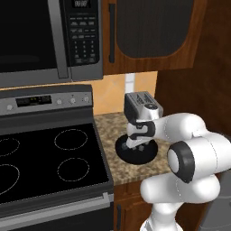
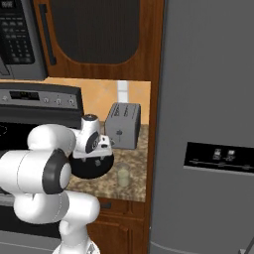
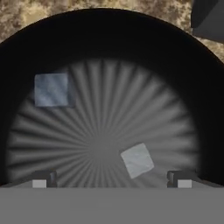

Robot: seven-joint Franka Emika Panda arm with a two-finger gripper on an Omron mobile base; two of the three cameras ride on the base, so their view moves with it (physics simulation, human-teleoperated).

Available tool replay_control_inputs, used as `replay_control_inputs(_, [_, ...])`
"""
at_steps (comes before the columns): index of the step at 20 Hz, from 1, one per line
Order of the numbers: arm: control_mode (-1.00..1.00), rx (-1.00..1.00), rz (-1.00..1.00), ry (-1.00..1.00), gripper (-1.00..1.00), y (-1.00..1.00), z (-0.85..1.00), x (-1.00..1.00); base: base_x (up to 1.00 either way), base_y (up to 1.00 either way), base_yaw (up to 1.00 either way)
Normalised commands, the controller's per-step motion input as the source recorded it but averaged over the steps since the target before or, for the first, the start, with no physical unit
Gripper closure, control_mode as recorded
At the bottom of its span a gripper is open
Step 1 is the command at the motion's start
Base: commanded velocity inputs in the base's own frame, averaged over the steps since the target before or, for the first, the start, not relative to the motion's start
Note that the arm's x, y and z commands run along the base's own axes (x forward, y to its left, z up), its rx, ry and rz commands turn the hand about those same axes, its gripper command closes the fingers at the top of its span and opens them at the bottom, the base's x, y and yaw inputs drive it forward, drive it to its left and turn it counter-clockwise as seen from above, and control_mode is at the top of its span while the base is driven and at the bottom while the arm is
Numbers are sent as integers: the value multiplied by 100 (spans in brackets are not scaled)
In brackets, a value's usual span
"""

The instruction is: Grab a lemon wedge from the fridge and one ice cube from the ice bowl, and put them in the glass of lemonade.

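Hand view is looking straight down into the wide, shallow black ice bowl [image 3: 26, 57], where the end effector [image 3: 112, 178] is hovering with its fingertips spread open and empty; one pale bluish-grey ice cube [image 3: 137, 160] is lying just ahead between them, another farther off to the left. Judging by this, nothing is grasped yet, and the lemon wedge is still waiting. On the speckled granite tabletop [image 2: 139, 163], the short translucent glass of lemonade [image 2: 123, 175] is standing just beside the bowl, while the white arm is bending forward, wrist pointing down.

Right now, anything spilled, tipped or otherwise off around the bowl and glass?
Nothing stands out. The ice bowl sits flat on the counter with two ice cubes inside, apart from each other. The glass of lemonade stands upright beside it, no spill. The gripper hovers open above the bowl.
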Motion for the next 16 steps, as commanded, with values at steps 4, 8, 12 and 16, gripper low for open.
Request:
replay_control_inputs(4, [-100, 0, 0, -6, -100, -9, -36, 1, 0, 0, 0])
replay_control_inputs(8, [-100, 0, 0, -6, -100, -4, -16, 0, 0, 0, 0])
replay_control_inputs(12, [-100, 0, 1, -10, -100, 0, -22, 6, 0, 0, 0])
replay_control_inputs(16, [-100, 0, 1, -3, -100, 0, -3, 0, 0, 0, 0])
